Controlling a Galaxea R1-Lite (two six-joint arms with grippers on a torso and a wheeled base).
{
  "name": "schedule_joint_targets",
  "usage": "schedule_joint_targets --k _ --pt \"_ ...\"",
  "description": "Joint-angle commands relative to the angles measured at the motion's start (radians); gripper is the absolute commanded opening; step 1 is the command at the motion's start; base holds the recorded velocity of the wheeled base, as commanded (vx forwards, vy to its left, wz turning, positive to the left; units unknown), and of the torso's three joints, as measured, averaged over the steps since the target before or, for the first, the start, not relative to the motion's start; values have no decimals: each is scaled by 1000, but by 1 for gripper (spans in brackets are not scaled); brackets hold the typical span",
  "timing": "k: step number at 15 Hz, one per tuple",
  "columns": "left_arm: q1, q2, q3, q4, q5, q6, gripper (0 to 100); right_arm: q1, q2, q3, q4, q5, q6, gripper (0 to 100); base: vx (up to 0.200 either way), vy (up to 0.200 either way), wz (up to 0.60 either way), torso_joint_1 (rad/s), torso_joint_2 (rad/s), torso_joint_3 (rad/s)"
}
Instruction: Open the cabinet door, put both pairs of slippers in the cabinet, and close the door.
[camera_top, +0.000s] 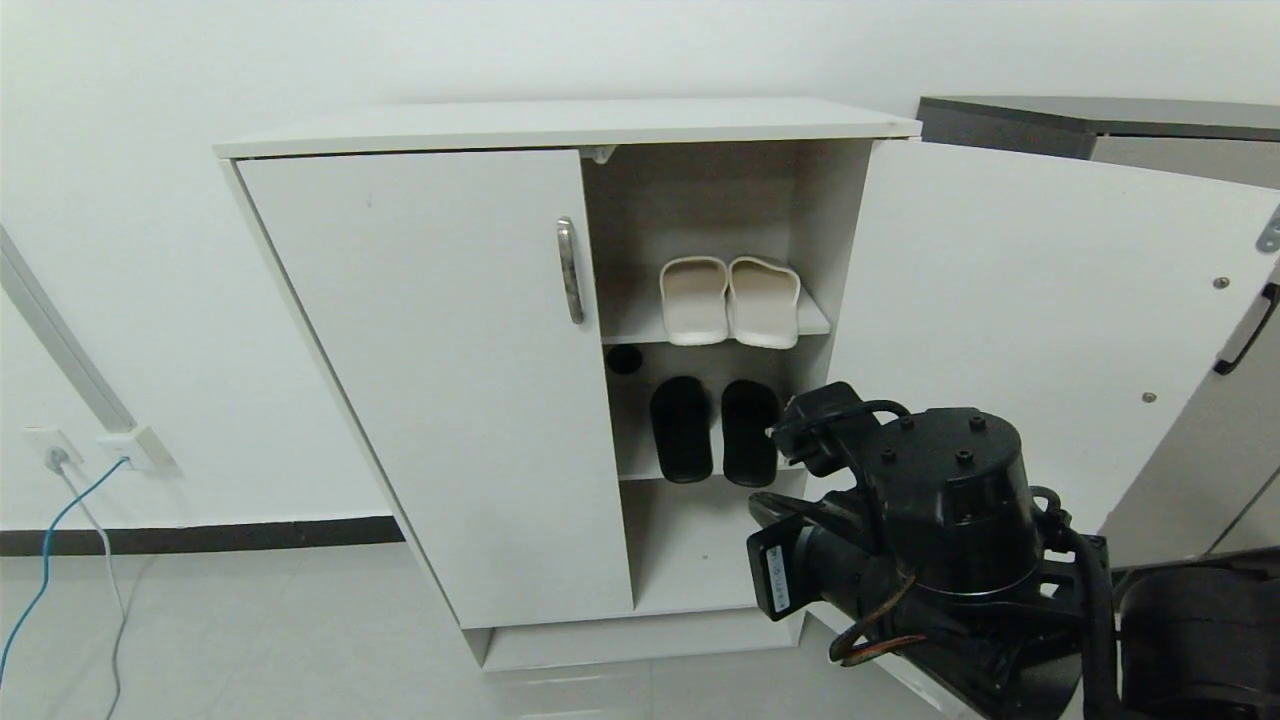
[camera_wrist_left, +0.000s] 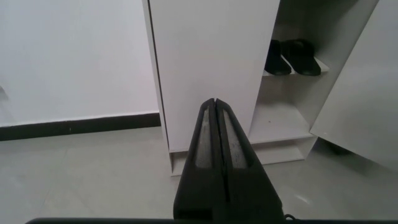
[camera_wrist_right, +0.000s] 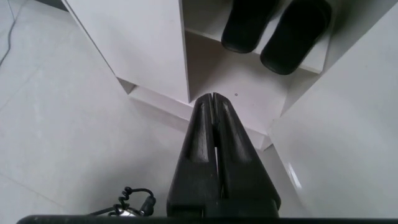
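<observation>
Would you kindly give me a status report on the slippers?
Left gripper, right gripper shut, empty. White slippers upper shelf, black slippers below. Door open; right arm before opening.

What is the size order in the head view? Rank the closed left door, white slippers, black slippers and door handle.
1. closed left door
2. white slippers and black slippers: the pairs look about alike, so unranked
3. door handle, smallest

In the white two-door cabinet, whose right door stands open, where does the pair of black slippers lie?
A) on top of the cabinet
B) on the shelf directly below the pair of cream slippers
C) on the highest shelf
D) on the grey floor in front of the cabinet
B: the pair of black slippers lies inside the white two-door cabinet, on the shelf directly under the pair of cream slippers.
</observation>
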Motion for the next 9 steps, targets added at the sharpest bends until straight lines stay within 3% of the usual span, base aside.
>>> schedule_joint_targets --k 1,4,9 --pt "0 1 0 0 0 0 0 0 3 1 -1 -1 0 0 0 0 0 2 -51 -66" --pt "0 1 0 0 0 0 0 0 6 4 -2 -1 1 0 0 0 0 4 -191 -303" --pt "0 1 0 0 0 0 0 0 11 4 -1 -1 0 0 0 0 0 44 -488 -368"
